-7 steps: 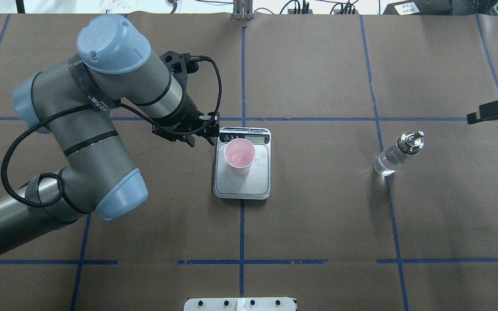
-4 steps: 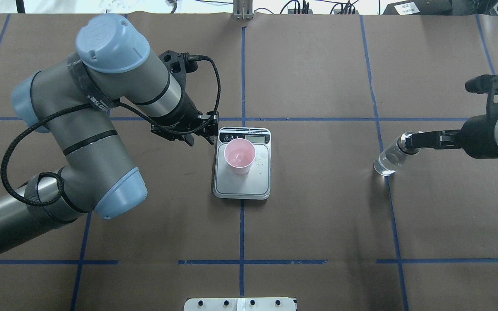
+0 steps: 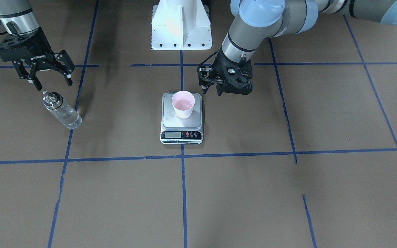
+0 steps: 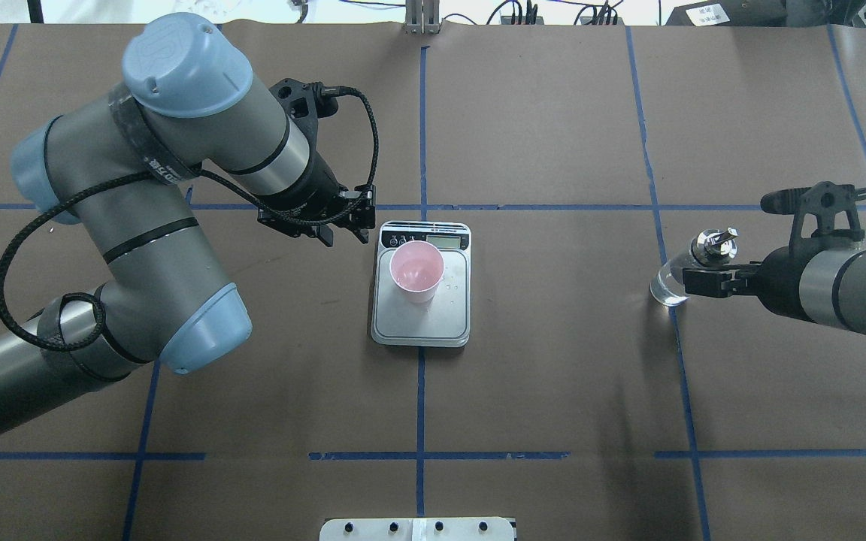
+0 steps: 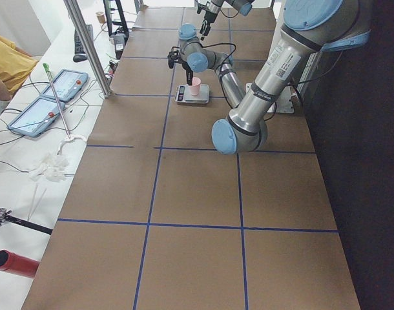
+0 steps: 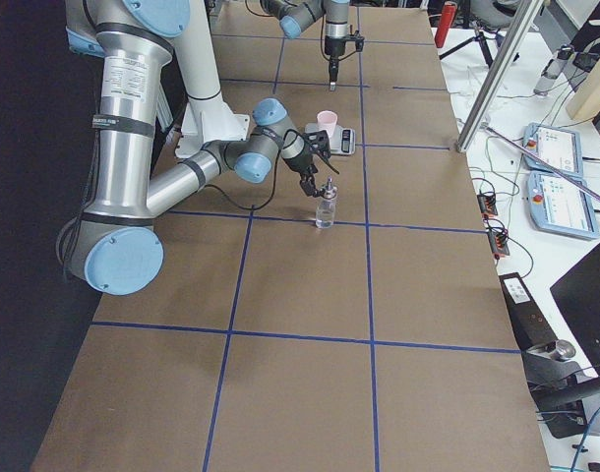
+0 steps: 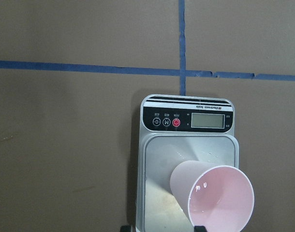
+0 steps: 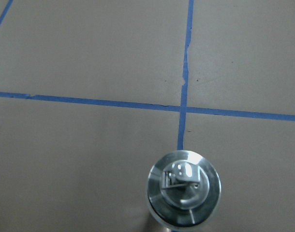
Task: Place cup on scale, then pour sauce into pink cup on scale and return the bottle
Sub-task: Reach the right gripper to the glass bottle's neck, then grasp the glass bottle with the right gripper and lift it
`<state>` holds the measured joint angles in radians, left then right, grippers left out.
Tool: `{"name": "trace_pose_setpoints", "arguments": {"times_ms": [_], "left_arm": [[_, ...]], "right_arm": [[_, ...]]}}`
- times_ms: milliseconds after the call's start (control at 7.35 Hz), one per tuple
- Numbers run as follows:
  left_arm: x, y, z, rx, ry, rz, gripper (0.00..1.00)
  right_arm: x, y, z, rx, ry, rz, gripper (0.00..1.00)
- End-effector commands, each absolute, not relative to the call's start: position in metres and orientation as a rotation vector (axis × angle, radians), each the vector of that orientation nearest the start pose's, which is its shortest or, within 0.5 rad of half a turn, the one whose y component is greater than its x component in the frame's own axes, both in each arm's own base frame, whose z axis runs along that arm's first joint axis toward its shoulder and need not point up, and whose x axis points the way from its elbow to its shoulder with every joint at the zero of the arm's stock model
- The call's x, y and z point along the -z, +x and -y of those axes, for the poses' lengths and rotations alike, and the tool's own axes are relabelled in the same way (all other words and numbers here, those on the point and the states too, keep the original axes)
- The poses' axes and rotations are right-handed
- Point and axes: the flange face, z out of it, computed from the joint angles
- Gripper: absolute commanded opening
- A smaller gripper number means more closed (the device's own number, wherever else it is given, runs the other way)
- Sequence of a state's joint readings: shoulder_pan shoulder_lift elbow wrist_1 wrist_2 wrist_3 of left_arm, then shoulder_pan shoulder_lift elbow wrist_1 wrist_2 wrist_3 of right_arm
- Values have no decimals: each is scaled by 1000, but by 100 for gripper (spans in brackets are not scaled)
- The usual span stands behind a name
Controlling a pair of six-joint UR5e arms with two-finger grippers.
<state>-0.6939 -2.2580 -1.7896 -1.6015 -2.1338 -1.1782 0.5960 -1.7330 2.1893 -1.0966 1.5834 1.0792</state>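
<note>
The pink cup [image 4: 417,273] stands upright on the scale [image 4: 448,315] at the table's middle, with small drops beside it on the platform. In the left wrist view the cup [image 7: 215,195] stands on the scale [image 7: 186,118], whose display is blank. My left gripper [image 4: 345,234] is open and empty, just off the scale's far left corner. The bottle [image 4: 667,285], with clear sauce and a silver cap [image 4: 713,246], stands on the table at the right. My right gripper [image 3: 52,82] is open and empty, just above the bottle [image 3: 62,112] and on my side of it. The right wrist view looks down on the cap [image 8: 184,188].
The brown table cover carries a grid of blue tape lines [image 4: 421,113]. The white robot base mount [image 3: 181,24] stands at the robot's side of the table. A side bench with tablets [image 5: 55,97] and cables runs along the far edge.
My right arm has come in from the right edge to the bottle and now stands over it, open. My left gripper has barely moved beside the scale. Cup and bottle have not moved.
</note>
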Motion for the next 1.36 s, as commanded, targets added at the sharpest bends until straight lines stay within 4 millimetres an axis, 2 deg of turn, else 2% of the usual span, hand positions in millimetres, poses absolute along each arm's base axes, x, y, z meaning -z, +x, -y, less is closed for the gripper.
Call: {"name": "trace_pose_setpoints", "arguments": {"times_ms": [0,136,272,408,544,680,816,952,1224], "left_arm": [[-152,438,471,12,27,-1046,53],[-153,438,471,13,25,-1044,54],[-164,438,471,14,19,-1033,54],[-166,438,471,15,17,-1031,54],[-166,438,471,15,17,-1031,54],[-168,437,472,18,17,-1028,54],[-168,437,472,19,19,-1028,54],[-170,437,473,20,17,-1025,54],[-170,435,475,24,19,-1025,54]], "right_arm": [[-411,-306,324,-146,518,730,100],[-421,-328,313,-179,575,694,100],[-429,-340,308,-233,590,687,100],[-440,-350,303,-271,622,674,100],[-462,-367,299,-332,695,688,100],[-467,-385,298,-359,762,711,100],[-464,-392,300,-377,817,701,100],[-469,-391,303,-397,869,670,100],[-492,-392,309,-414,943,600,100]]}}
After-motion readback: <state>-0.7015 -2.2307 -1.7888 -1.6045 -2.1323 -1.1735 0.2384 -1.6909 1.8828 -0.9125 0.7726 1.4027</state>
